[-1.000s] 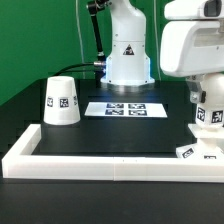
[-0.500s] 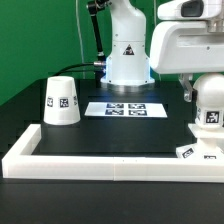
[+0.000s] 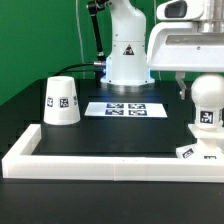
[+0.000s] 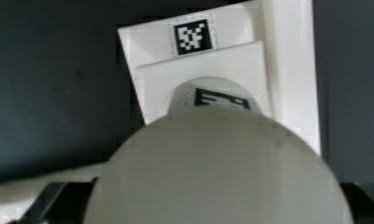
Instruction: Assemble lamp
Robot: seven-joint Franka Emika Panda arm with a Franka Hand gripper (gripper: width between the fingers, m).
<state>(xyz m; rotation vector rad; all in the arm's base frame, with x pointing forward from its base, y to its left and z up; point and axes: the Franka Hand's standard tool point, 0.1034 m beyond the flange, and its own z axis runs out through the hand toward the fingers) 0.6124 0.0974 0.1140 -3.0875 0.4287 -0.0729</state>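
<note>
Exterior view: the gripper hung near the view's right edge, closed on the bulb. The bulb was a round white ball, and one black-and-white tag on it faced the camera. It was held above the black table and did not touch it. The base lay flat on the table just below the bulb, close to the rail. No black table showed between bulb and base, so the two were touching or nearly so.

The shade stood far away on the view's left, with its wide end down and a tag on its side. It was behind the back end of the rail's short side. The marker board lay flat between the shade and the bulb, in front of the white foot of the arm.

In the wrist view the bulb filled most of the picture and was blurred. One dark finger showed at each side of it, pressed close to the ball, so the claw was holding the bulb with a fairly wide gap. Beyond the bulb lay the base, a white flat piece with one tag clear; a second tag, on the bulb's own neck, was partly covered by the ball. Whether the bulb was exactly over the middle of the base, I could not tell.
</note>
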